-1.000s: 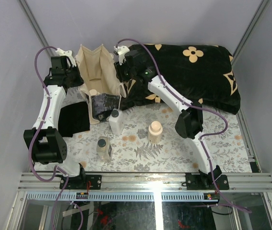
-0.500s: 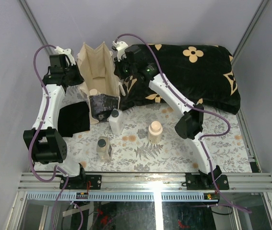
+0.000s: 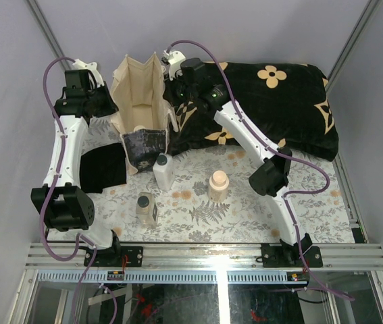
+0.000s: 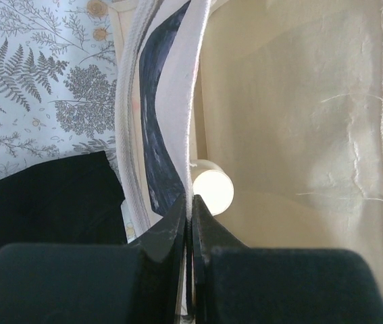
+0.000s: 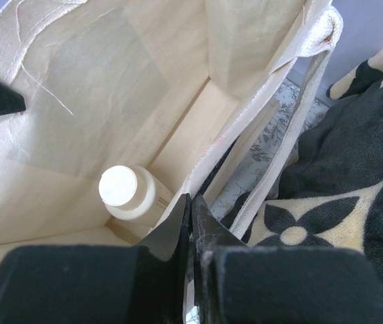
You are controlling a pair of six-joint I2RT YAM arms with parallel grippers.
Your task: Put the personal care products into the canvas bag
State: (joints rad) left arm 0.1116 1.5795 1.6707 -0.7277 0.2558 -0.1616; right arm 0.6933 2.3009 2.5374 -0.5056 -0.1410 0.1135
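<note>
The cream canvas bag [image 3: 139,101] stands open at the back left, its dark printed panel facing front. My left gripper [image 3: 110,108] is shut on the bag's left rim [image 4: 192,135]. My right gripper [image 3: 169,102] is shut on the bag's right rim [image 5: 245,128]. One round beige bottle [image 3: 138,129] lies inside the bag; it also shows in the left wrist view [image 4: 212,191] and the right wrist view [image 5: 129,194]. On the table stand the white bottle with dark cap [image 3: 163,170], the tan squarish bottle [image 3: 146,208] and the second round beige bottle [image 3: 218,185].
A black cushion with tan flowers [image 3: 272,108] fills the back right, touching the bag's right side. A flat black cloth [image 3: 103,167] lies left of the bag's front. The fern-patterned tablecloth [image 3: 245,216] covers the table.
</note>
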